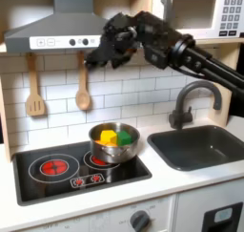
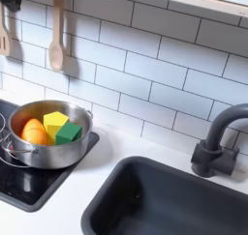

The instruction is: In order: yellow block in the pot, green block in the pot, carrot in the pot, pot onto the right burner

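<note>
While the arm is reaching in from the first exterior view's right, its gripper [image 1: 103, 52] is hanging high above the cooktop [image 1: 38, 181], blurred and dark, so whether its jaws are apart or together I cannot tell. Below it, the pot [image 1: 115, 143] is sitting on the right burner [image 1: 93, 160], which it is mostly covering. Inside the pot are lying the yellow block [image 2: 55, 122], the green block [image 2: 69, 132] and the carrot [image 2: 35, 132], touching one another.

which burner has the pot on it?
The right burner in the first exterior view, nearer the sink. The pot sits on it; the left burner shows its whole red ring.
</note>
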Controlling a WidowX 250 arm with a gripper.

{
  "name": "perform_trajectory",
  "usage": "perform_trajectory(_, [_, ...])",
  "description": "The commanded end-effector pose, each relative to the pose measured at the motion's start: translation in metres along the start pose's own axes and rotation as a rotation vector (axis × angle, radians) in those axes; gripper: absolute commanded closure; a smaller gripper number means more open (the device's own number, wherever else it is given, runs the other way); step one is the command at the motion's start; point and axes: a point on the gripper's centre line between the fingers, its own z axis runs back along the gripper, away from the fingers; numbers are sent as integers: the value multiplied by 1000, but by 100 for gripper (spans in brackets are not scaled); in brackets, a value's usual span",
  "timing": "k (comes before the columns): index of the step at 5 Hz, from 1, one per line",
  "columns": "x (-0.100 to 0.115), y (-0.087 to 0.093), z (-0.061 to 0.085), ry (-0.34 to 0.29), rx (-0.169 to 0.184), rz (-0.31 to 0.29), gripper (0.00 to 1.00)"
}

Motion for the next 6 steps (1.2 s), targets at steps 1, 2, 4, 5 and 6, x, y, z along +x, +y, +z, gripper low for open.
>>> perform_trajectory(1, [24, -2, -20, -83, -48, -28, 6])
perform_trajectory(2, [22, -1, -20, -88, -42, -23, 100])
perform_trajectory(4, [27, -10, -21, -102, -68, -50, 100])
perform_trajectory(5, [32, -10, -18, -116, -67, -62, 100])
perform_trajectory(6, [41, -11, -9, -144, -64, -52, 100])
